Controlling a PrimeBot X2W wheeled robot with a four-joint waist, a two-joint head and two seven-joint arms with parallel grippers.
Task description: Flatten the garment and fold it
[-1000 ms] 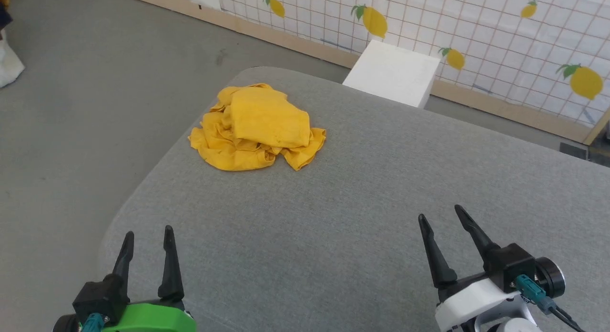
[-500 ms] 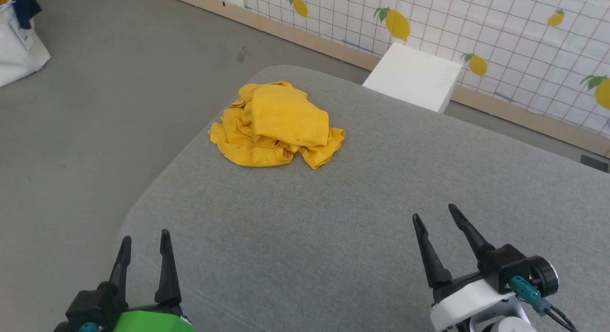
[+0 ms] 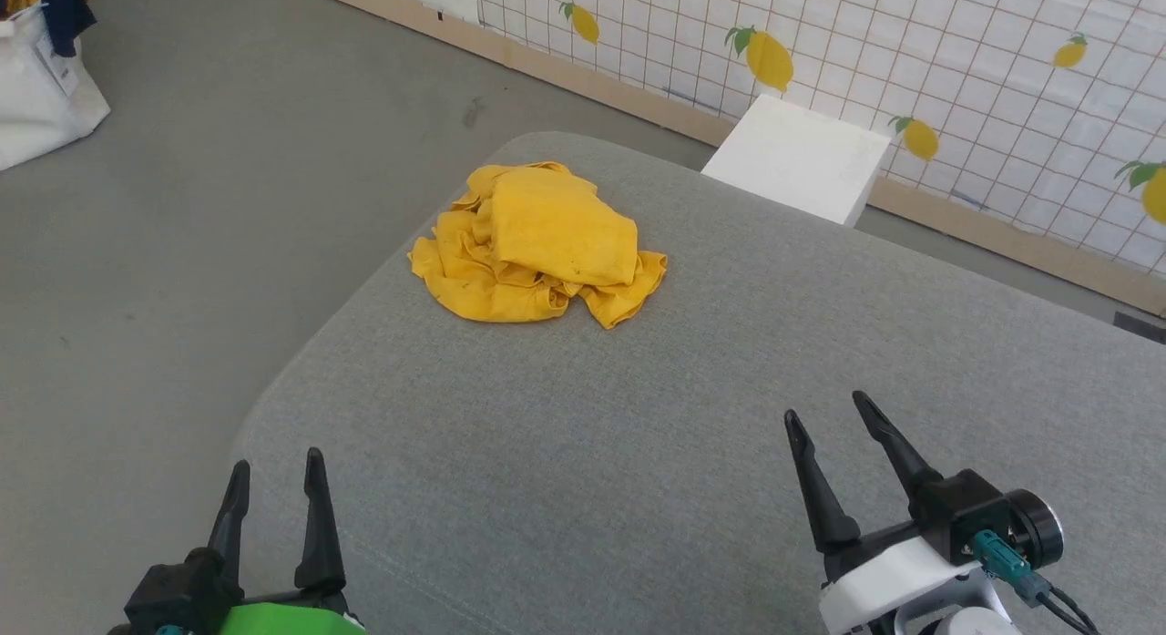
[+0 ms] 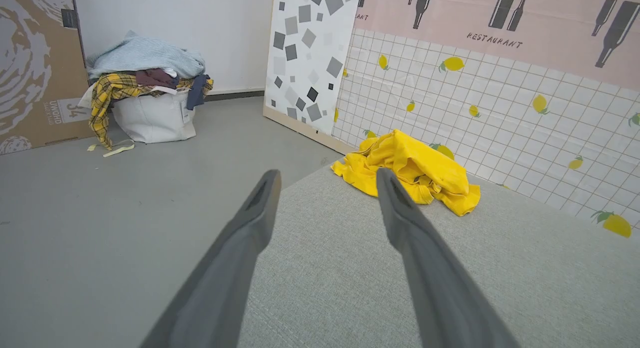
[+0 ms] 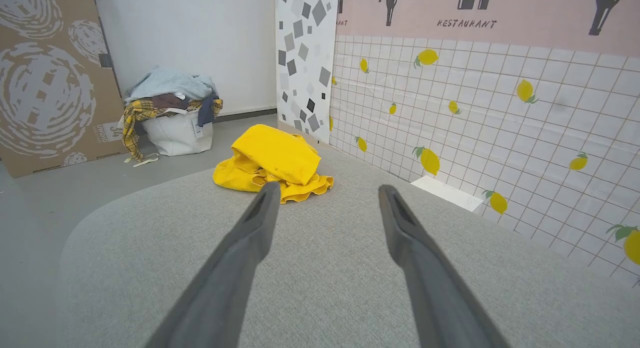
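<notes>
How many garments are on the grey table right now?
1: the yellow garment, crumpled in a heap near the far left corner of the table. Anything beneath its folds would be hidden.

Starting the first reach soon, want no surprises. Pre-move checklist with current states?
1. Left gripper open and empty: ok.
2. Right gripper open and empty: ok.
3. T-shirt wholly on the table, near its far left edge: ok.
4. T-shirt lying flat: not ok, crumpled in a heap.
5. Which edge is collar or hem: cannot tell, folds hide them.
6. White box apart from the T-shirt: ok.
</notes>
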